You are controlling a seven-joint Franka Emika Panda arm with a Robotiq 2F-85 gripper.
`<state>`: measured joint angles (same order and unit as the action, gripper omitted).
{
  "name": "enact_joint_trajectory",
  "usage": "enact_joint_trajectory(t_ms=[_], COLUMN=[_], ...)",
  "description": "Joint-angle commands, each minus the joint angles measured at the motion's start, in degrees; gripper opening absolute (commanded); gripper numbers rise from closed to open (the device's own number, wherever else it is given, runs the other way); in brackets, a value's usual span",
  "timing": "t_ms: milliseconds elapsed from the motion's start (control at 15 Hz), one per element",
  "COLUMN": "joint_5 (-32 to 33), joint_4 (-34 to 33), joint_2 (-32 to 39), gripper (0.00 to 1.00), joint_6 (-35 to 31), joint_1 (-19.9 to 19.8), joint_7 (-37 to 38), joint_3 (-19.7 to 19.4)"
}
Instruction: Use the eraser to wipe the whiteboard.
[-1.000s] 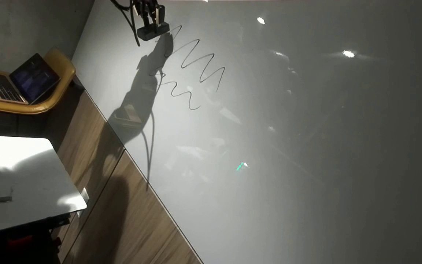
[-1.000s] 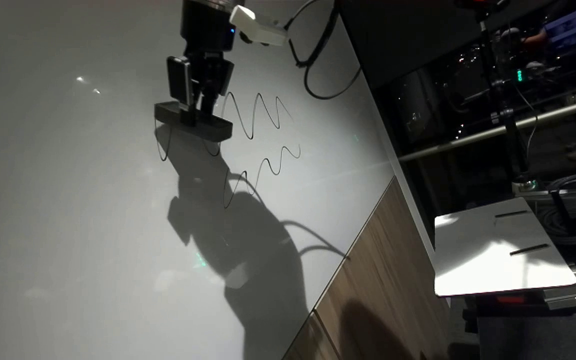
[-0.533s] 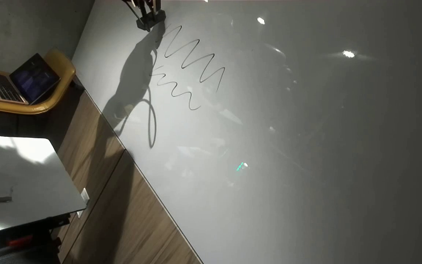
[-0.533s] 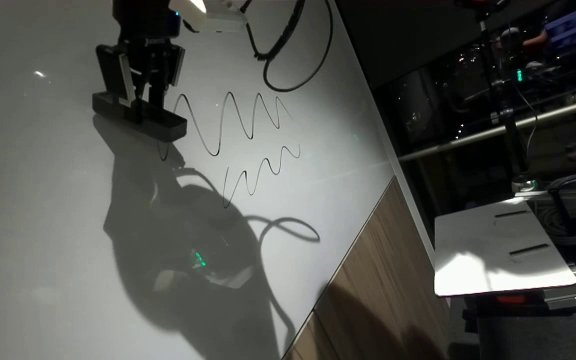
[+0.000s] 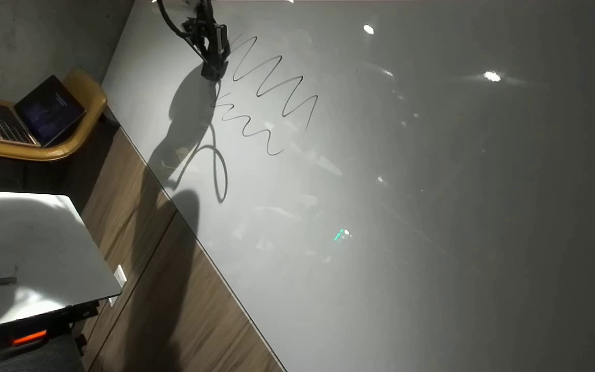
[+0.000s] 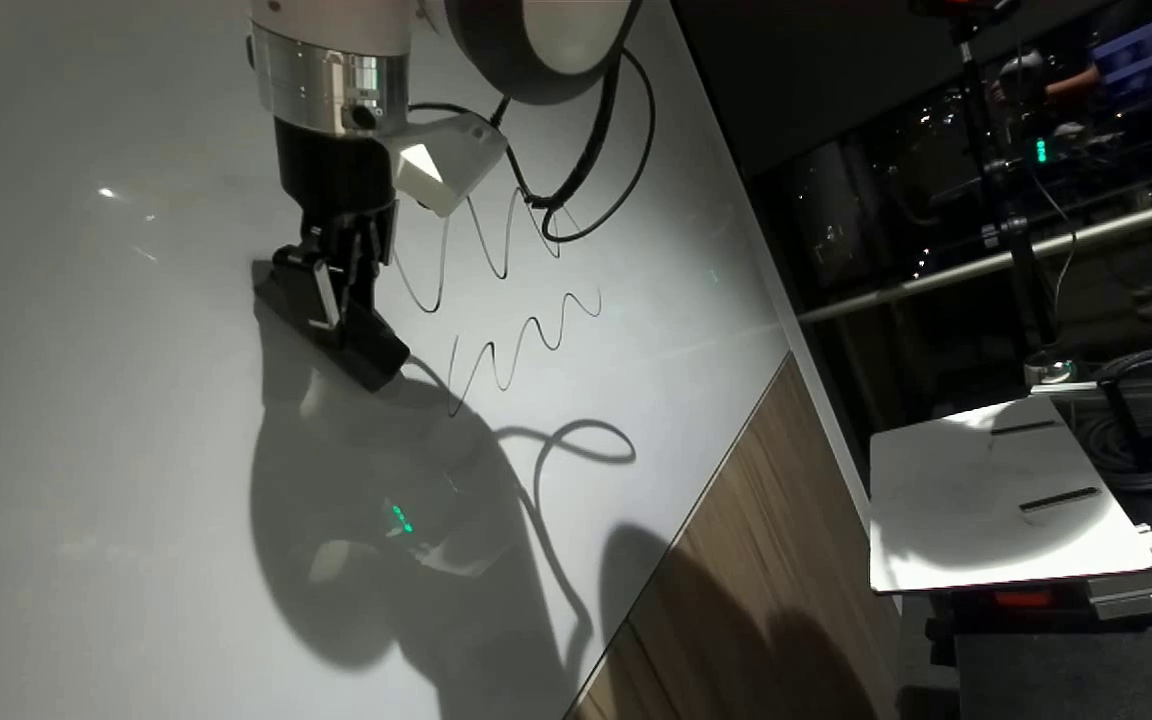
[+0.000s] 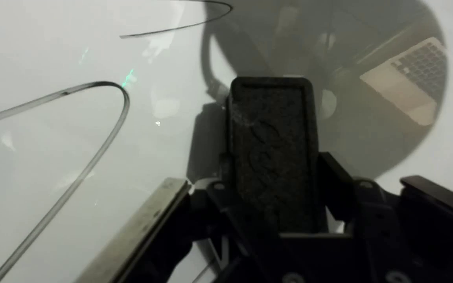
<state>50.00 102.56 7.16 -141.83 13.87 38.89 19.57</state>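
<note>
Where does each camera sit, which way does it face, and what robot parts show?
In an exterior view: outside camera, facing the glossy grey-white whiteboard, yellow chair at left; black two-fingered gripper near the top.
In an exterior view: outside camera, facing the same whiteboard, brown wood panelling beneath; white arm and gripper toward the upper left.
Wrist view: just behind the gripper, which shows at bottom holding the dark grey oblong eraser; faces the whiteboard.
Both exterior views share the whiteboard and flat white table.
</note>
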Motion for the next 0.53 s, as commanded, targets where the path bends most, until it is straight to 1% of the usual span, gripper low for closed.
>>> enact_joint_trajectory(t_ms=[0,267,333,400,467], joint_5=[0.87,-3.10,-3.94,-3.70,-4.03], joint_4=[-4.03,-2.77,-2.52,-0.86,-0.66], joint_2=[2.65,-1.39,-2.52,-3.29,-4.29], gripper=[0.29,0.29,0.29,0.29,0.29], joint_6=[1.47,2.55,3.44,2.49,3.04], joint_1=[0.73,-0.24,-0.24,-0.82,-1.11], joint_7=[-1.95,-4.11,-3.95,-2.76,-2.37], joint_3=[-4.64,-6.37,-6.66,-7.55,-8.06])
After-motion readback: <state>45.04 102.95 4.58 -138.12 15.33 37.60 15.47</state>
